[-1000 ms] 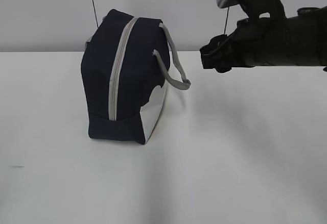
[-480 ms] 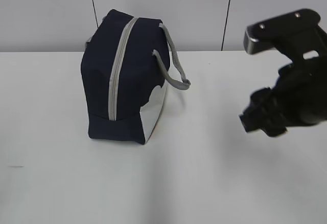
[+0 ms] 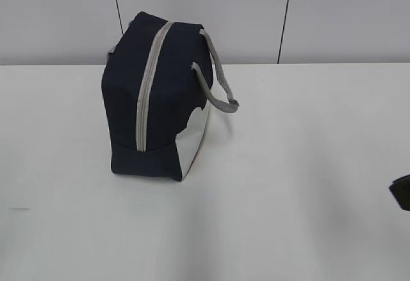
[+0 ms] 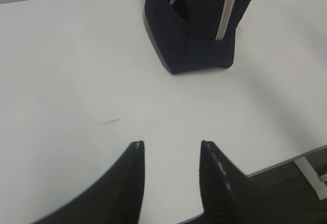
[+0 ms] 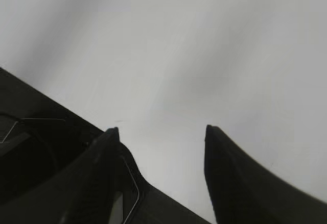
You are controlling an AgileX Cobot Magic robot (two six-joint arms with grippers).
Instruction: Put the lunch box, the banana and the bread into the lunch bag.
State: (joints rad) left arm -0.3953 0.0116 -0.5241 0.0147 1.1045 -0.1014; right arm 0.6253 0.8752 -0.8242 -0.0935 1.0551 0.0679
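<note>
The navy lunch bag (image 3: 154, 102) stands upright on the white table, its grey zipper (image 3: 148, 82) running over the top and down the near end, seemingly closed. One grey handle (image 3: 214, 82) hangs off its right side. The bag also shows at the top of the left wrist view (image 4: 194, 25). My left gripper (image 4: 171, 143) is open and empty, well short of the bag, high over the table's near edge. My right gripper (image 5: 161, 128) is open and empty over bare table. The lunch box, the banana and the bread are out of view.
Only a dark bit of the right arm (image 3: 402, 192) shows at the exterior view's right edge. The table edge (image 4: 286, 163) runs across the lower right of the left wrist view, with dark floor beyond. A grey wall (image 3: 211, 12) stands behind the table.
The right arm has moved from beside the bag's handle, to the right, almost leaving the exterior view. The bag has not moved.
</note>
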